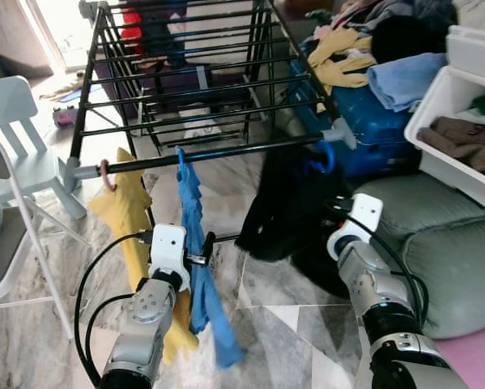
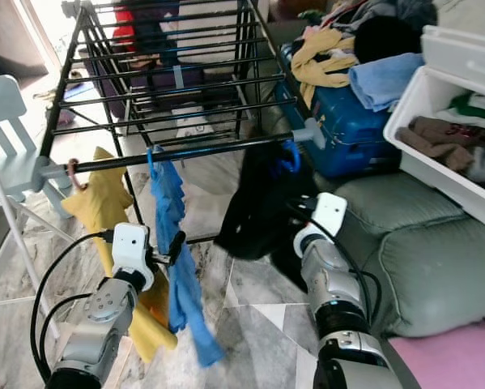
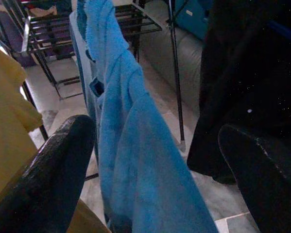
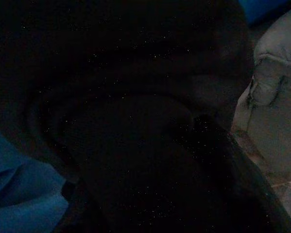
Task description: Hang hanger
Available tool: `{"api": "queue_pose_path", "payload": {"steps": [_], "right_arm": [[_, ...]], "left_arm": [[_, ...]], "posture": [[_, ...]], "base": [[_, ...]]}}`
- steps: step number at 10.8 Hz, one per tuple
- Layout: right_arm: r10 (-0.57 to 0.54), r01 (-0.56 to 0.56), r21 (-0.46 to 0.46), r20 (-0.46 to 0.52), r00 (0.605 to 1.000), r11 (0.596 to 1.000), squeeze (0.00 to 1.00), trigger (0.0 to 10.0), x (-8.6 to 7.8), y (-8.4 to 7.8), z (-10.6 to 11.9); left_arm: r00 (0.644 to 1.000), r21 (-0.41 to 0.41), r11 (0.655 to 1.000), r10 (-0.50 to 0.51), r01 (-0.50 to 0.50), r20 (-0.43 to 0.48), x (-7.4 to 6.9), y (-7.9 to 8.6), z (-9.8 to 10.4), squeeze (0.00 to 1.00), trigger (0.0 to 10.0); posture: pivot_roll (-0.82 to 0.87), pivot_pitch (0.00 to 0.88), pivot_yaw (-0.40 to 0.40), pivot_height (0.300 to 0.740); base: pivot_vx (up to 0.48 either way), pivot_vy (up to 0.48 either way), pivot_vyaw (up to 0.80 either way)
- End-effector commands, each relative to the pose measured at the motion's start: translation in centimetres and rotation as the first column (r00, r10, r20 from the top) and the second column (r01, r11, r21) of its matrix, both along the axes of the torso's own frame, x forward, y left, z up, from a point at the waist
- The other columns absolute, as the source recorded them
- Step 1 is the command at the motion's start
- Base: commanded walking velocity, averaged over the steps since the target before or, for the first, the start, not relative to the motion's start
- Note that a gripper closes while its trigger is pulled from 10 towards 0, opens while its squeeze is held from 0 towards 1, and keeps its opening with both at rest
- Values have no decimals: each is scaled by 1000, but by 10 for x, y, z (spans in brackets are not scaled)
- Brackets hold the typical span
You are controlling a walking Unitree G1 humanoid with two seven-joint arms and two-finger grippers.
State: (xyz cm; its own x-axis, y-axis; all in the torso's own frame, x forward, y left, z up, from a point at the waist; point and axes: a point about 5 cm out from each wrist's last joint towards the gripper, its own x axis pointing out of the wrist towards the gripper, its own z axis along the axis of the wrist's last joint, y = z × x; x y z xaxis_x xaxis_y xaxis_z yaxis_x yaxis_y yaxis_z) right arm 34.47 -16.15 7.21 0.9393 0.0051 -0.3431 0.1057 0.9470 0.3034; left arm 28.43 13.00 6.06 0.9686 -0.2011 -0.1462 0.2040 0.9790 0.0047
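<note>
- A black metal drying rack (image 1: 185, 81) of thin round bars stands over a pale marble-patterned floor (image 1: 291, 324); two garments hang along its front rail (image 1: 218, 158), and the hanging step is not yet done.
- A black garment (image 1: 287, 203), dark and limp, hangs from a blue hanger (image 1: 323, 158) whose hook is off the front rail, near the grey corner joint. That hanger is the task's thing, and it is not yet seated.
- A yellow garment (image 1: 129, 215), soft and matte, hangs near the rail's left end on a pinkish hook (image 1: 106, 174).
- A blue towel-like cloth (image 1: 195, 243), nubbly and twisted into a long rope, hangs between the yellow and the black pieces.
- The left gripper (image 3: 155, 160) has its two rounded, rubbery black fingers (image 3: 53, 170) spread wide either side of the blue cloth, released and holding nothing.
- The right gripper (image 1: 327, 212) is pressed against the black garment; its wrist view is almost wholly dark, so I cannot tell whether it grips the fabric.
- Judged from this, the next move calls for the right arm to bring the blue hook up and over the rail.
</note>
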Motion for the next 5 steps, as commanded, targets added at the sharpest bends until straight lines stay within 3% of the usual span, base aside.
{"api": "queue_pose_path", "payload": {"steps": [1, 4, 5], "right_arm": [[4, -5, 6, 50, 999, 1000, 0, 10000, 6, 1, 13], [-21, 21, -2, 43, 999, 1000, 0, 10000, 7, -1, 13], [-17, 18, -8, 34, 999, 1000, 0, 10000, 6, -1, 11]], "left_arm": [[1000, -4, 1000, 8, -8, -8, -1, 2, -1, 0, 10000], [1000, -3, 1000, 7, -7, -8, 0, 3, -1, 0, 10000], [1000, -13, 1000, 14, -14, -20, 0, 3, -2, 0, 10000]], "posture": [[-76, 0, 30, 740], [-75, 0, 31, 740], [-73, 0, 30, 740]], "base": [[304, 0, 0], [300, 0, 0], [0, 0, 0]]}}
